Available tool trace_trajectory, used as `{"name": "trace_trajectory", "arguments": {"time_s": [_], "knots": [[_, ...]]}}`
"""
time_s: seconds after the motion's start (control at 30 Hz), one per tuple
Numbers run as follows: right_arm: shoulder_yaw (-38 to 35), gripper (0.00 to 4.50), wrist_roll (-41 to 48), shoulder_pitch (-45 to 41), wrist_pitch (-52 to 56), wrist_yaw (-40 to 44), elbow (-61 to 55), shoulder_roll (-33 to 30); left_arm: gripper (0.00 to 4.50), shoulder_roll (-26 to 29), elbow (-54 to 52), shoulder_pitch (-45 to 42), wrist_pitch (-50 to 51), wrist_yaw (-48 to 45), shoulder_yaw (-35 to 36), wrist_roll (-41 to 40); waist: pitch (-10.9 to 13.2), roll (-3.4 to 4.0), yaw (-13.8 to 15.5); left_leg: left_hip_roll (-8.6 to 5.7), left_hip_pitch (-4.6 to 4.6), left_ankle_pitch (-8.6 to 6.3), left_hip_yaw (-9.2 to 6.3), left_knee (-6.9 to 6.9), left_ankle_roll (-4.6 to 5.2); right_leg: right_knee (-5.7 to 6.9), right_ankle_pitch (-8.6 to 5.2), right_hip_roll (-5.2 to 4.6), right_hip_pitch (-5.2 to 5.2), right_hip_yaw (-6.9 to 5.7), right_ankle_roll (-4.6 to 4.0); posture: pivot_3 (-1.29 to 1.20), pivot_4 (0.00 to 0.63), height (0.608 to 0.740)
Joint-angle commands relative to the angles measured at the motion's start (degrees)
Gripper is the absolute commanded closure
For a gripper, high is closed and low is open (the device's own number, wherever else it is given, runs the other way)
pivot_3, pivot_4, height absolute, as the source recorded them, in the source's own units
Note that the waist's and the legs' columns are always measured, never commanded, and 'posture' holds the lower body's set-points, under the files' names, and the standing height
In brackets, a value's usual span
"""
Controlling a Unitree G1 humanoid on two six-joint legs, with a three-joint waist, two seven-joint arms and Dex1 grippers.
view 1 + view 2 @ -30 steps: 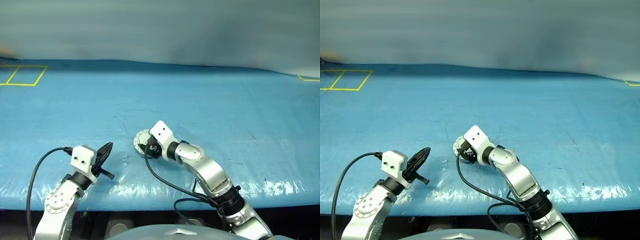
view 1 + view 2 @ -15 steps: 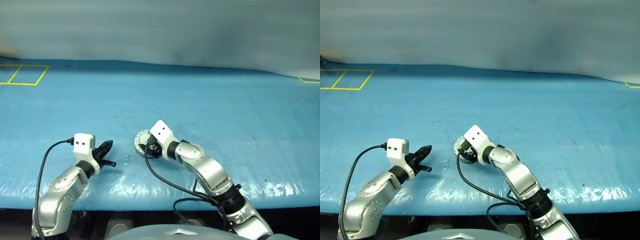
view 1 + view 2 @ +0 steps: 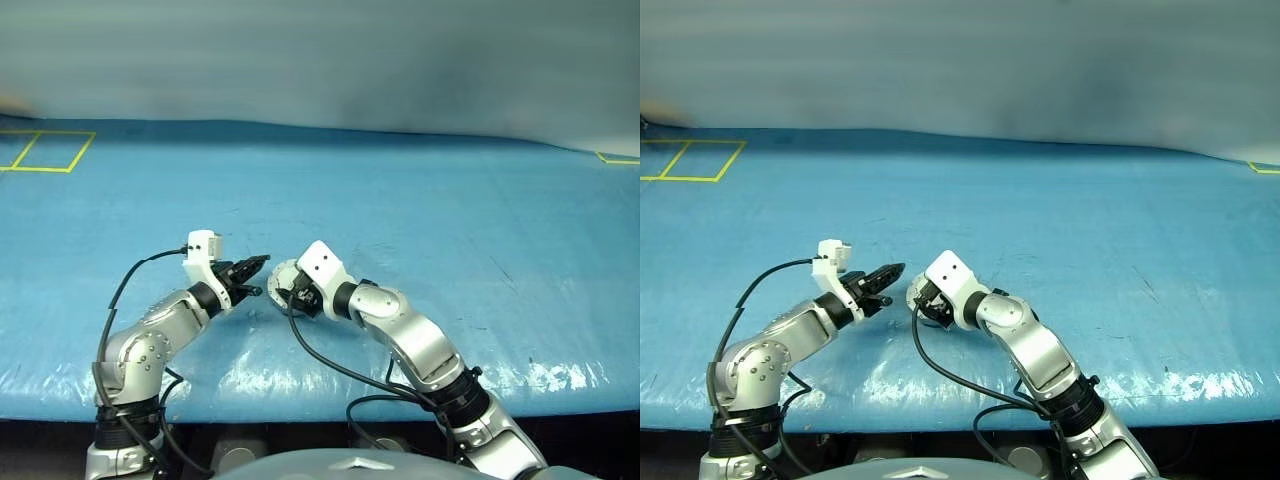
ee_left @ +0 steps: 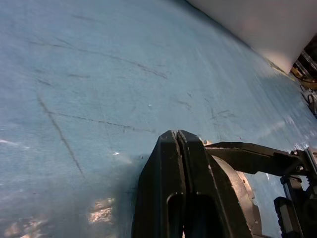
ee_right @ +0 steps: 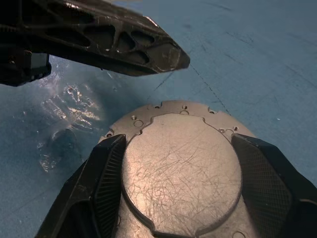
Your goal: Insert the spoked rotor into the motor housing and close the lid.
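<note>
Blue table (image 3: pixel 450 200): right gripper (image 5: pixel 176 173) grasps the closed lid (image 5: pixel 181 163); clenched left gripper (image 3: pixel 262 262) nears, likely to press it.

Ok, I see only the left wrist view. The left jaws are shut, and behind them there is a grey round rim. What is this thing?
Observer: It is the lid. Its plain outside, with the raised round centre, faces the right wrist camera.
Operator: Is something holding it?
Observer: Yes, the right gripper. Its jaws stand on either side of the raised centre, against the disc.
Operator: And how near is my tip to it?
Observer: The left gripper has its tip just beside the lid's edge, on the robot's left of it. I cannot tell if they touch.
</note>
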Motion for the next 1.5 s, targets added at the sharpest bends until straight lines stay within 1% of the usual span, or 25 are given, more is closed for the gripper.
{"name": "trace_trajectory", "arguments": {"time_s": [0.03, 0.37, 0.63, 0.7, 0.77, 0.8, 0.93, 1.0, 1.07, 1.2, 1.3, 1.4, 1.5], "knots": [[-0.6, 1.46, -2.0, 2.24, 5.03, -1.8, 5.79, -1.7, 4.45, 0.04, 1.76, -1.83, -0.48, -0.78, -1.22, 1.18, 0.0, 0.01, 0.03, 0.0, 0.0, 0.0, 0.0, -0.01, 0.0, 0.0, 0.0, 0.0, 0.0, 0.0, 0.0, 0.0, 0.15, 0.74], [-0.32, 1.46, -1.91, 2.3, 5.37, -1.85, 5.41, -1.4, 4.45, 1.21, 2.36, -1.81, 0.38, -3.27, -3.13, 1.71, 0.01, 0.02, 0.02, 0.01, 0.0, 0.0, -0.01, -0.01, -0.01, -0.01, 0.0, 0.01, -0.01, 0.0, 0.0, 0.0, 0.15, 0.74], [0.2, 1.46, -1.57, 2.42, 4.49, -0.81, 5.23, -1.77, 4.45, 4.72, 0.47, -0.66, 1.86, -5.69, -7.39, 3.31, 0.0, 0.04, 0.02, 0.01, 0.0, -0.02, -0.01, -0.05, -0.03, -0.06, -0.01, 0.0, -0.02, 0.01, 0.0, 0.0, 0.15, 0.74], [-0.09, 0.74, -0.95, 2.87, 4.61, -0.15, 4.05, -2.13, 4.5, 5.22, 0.3, -0.46, 1.62, -5.68, -7.52, 4.11, -0.01, 0.04, 0.04, 0.01, 0.0, -0.02, -0.01, -0.06, -0.03, -0.07, -0.01, 0.0, -0.02, 0.01, 0.0, 0.0, 0.15, 0.74], [-0.66, 0.16, -0.24, 3.75, 4.62, 0.7, 1.69, -2.99, 4.5, 5.08, 0.03, -0.02, 1.16, -5.23, -6.79, 4.36, 0.0, 0.05, 0.14, 0.0, -0.01, -0.02, -0.01, -0.06, -0.03, -0.1, -0.01, -0.02, -0.02, 0.01, -0.01, 0.0, 0.15, 0.74], [-1.27, 0.03, 0.4, 4.3, 4.81, 1.15, 0.32, -3.35, 4.5, 4.87, -0.17, 0.22, 0.95, -5.02, -6.32, 4.27, 0.0, 0.05, 0.24, 0.0, -0.04, -0.03, -0.01, -0.08, -0.05, -0.13, -0.01, -0.02, -0.03, 0.01, -0.01, 0.0, 0.15, 0.74], [-3.53, 0.03, 2.21, 6.61, 4.73, 3.01, -5.02, -6.14, 4.5, 4.85, -0.94, 1.53, 0.38, -5.16, -6.01, 4.24, 0.01, 0.05, 0.39, 0.0, -0.1, -0.08, -0.01, -0.36, -0.09, -0.32, -0.04, -0.03, -0.1, 0.0, -0.03, 0.0, 0.15, 0.74], [-5.88, 0.03, 5.42, 7.91, 5.71, 5.06, -7.93, -6.86, 4.5, 4.83, -1.16, 2.03, 0.23, -5.17, -6.08, 4.36, 0.01, 0.03, 0.46, 0.0, -0.1, -0.08, -0.02, -0.57, -0.09, -0.38, -0.09, -0.02, -0.13, 0.0, -0.04, 0.0, 0.15, 0.74], [-10.2, 0.03, 10.96, 9.31, 8.08, 7.64, -11.2, -6.64, 4.5, 4.76, -1.29, 2.24, 0.17, -5.15, -6.18, 4.48, 0.02, 0.02, 0.45, 0.0, -0.08, -0.08, -0.03, -0.76, -0.09, -0.47, -0.12, -0.02, -0.14, 0.0, -0.04, 0.0, 0.15, 0.74], [-22.18, 0.03, 22.71, 10.48, 15.88, 7.98, -14.13, -2.18, 4.5, 4.66, -1.36, 2.35, -0.18, -5.34, -6.2, 4.7, 0.24, 0.06, 0.43, 0.01, -0.32, -0.07, -0.05, -0.96, -0.08, -0.6, -0.11, 0.01, -0.08, -0.01, -0.03, 0.0, 0.15, 0.74], [-31.71, 0.03, 30.23, 9.71, 22.77, 4.98, -13.65, 2.88, 4.5, 4.65, -1.28, 2.21, -0.61, -5.65, -6.3, 4.91, 0.37, 0.07, 0.45, 0.01, -0.38, -0.07, -0.06, -0.98, -0.08, -0.61, -0.1, 0.01, -0.12, -0.01, -0.02, 0.0, 0.15, 0.74], [-38.99, 0.03, 34.12, 8.06, 29.64, -0.25, -11.68, 8.36, 4.5, 4.73, -1.31, 1.95, -1.07, -6.06, -6.54, 5.03, 0.45, 0.19, 0.45, 0.01, -0.38, -0.07, -0.07, -0.99, -0.08, -0.61, -0.11, 0.01, -0.13, -0.02, -0.04, 0.0, 0.15, 0.74], [-43.04, 0.03, 36.38, 6.99, 35.18, -4.75, -9.99, 13.71, 4.5, 4.79, -1.36, 1.88, -1.37, -6.28, -6.68, 5.18, 0.48, 0.24, 0.45, 0.02, -0.38, -0.06, -0.08, -1.0, -0.08, -0.61, -0.11, 0.02, -0.15, -0.03, -0.05, 0.0, 0.15, 0.74]]}}
